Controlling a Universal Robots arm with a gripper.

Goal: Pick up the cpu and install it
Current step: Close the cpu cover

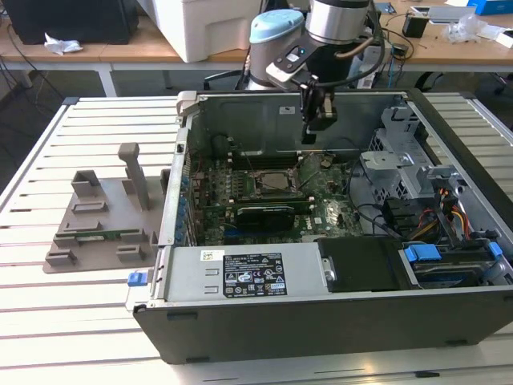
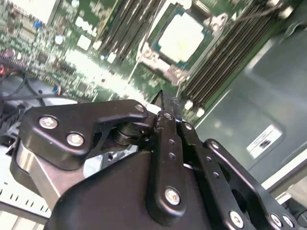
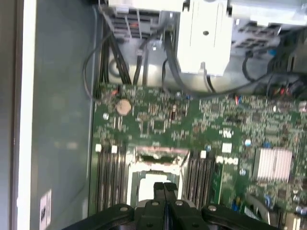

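Hanging vertical over the mobo point(image 1: 330, 210), arm point(image 1: 341, 20) has fingers point(image 3: 159, 191) pressed together above cpu point(image 2: 181, 36) sitting in socket point(image 2: 165, 71).

shiny metal cpu point(image 2: 182, 37); matt grey plastic tray point(image 1: 96, 228); metal case point(image 1: 240, 120)

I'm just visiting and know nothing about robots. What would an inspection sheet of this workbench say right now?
Surface: white slatted table carrying an open computer case.
Job's things: cpu lying in its socket on the green board.
Clutter: grey plastic tray on the table, at the exterior view's left of the case.
Grippers: gripper hovering over the board near the cpu, jaws shut, nothing between them.
Cables: black cables along the case wall; coloured wires near the drive bay.
Surroundings: desks behind the table.
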